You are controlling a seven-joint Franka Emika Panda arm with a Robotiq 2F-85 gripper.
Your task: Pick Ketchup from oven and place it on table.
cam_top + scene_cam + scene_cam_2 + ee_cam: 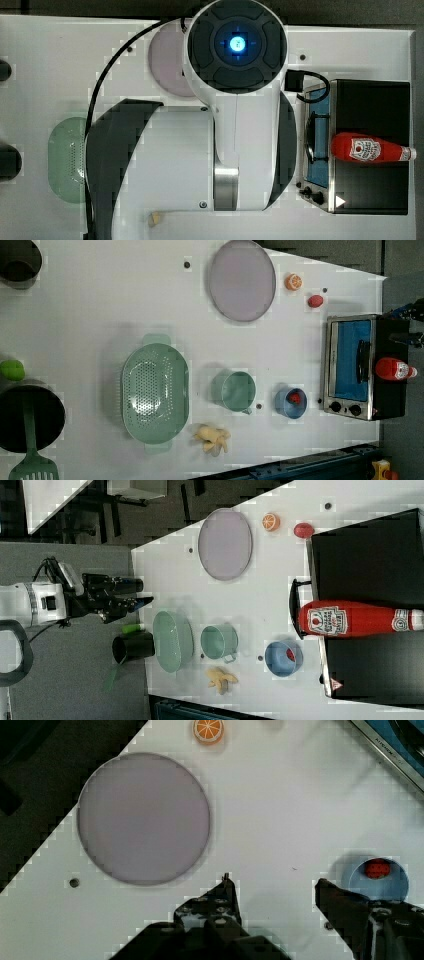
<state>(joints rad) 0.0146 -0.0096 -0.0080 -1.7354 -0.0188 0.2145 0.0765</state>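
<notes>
The red ketchup [370,148] bottle lies on its side on the oven's [372,102] black top, white cap pointing away from the glass door. The ketchup [360,620] has its base at the front edge above the black handle, and the ketchup [394,368] looks foreshortened in the left view. The oven [350,365] door is closed. My gripper [145,600] is far from the oven [370,545], at the right view's left. In the wrist view my gripper [274,887] is open with nothing between its fingers, over the white table [280,810].
On the table [100,305] stand a lilac plate [242,280], a green colander [155,392], a green cup [234,390], a blue bowl [291,402] with a red item, a yellow toy [212,437], an orange [293,282], a red ball [315,301] and a black pot [30,415].
</notes>
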